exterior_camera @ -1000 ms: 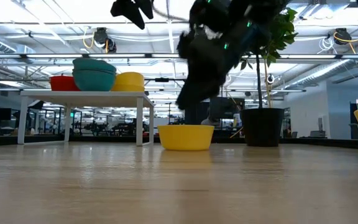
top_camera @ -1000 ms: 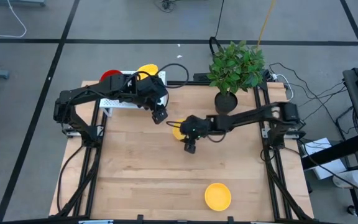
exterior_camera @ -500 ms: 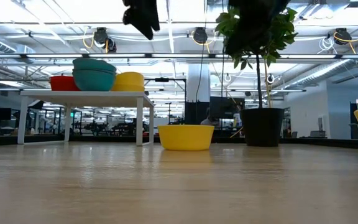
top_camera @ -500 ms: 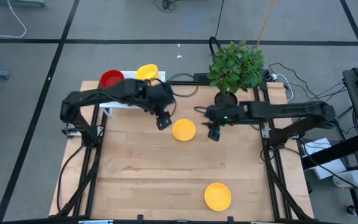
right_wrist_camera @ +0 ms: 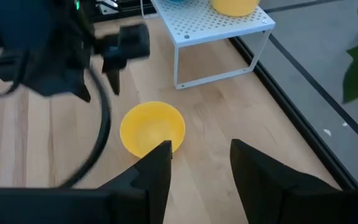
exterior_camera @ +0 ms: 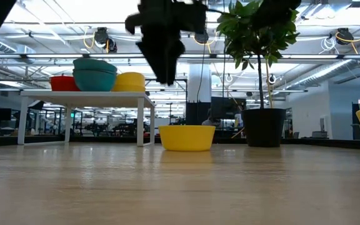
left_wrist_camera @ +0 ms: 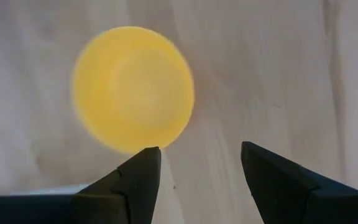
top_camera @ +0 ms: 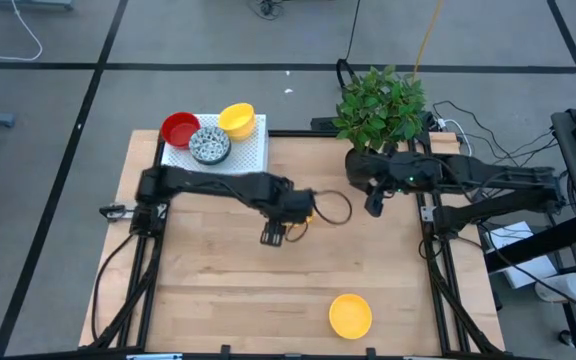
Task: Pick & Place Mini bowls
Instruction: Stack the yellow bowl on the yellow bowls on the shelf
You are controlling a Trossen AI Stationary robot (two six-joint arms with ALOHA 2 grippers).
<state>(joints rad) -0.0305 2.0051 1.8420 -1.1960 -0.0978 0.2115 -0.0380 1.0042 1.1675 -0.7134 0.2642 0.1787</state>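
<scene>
One yellow mini bowl (left_wrist_camera: 132,87) stands upright on the wooden table near its middle, also seen in the low view (exterior_camera: 187,137) and the right wrist view (right_wrist_camera: 152,127). My left gripper (top_camera: 274,236) hangs above it, pointing down, open and empty (left_wrist_camera: 201,180); its arm covers the bowl in the high view. My right gripper (top_camera: 371,208) is open and empty at the table's right side, raised. A second yellow bowl (top_camera: 350,315) sits near the front edge. Red (top_camera: 179,129), speckled (top_camera: 209,146) and yellow (top_camera: 237,119) bowls rest on a white rack (top_camera: 248,155).
The white perforated rack (right_wrist_camera: 210,25) stands on legs at the far left corner. A potted plant (top_camera: 380,110) in a black pot (exterior_camera: 264,128) stands at the far right, close to my right arm. Bare wood lies between the two yellow bowls.
My left gripper has come from the rack toward the table's middle and down, rolling its wrist, and now hangs over the middle yellow bowl. My right gripper has drawn back from that bowl toward the table's right edge and risen. The bowl has stayed on the table.
</scene>
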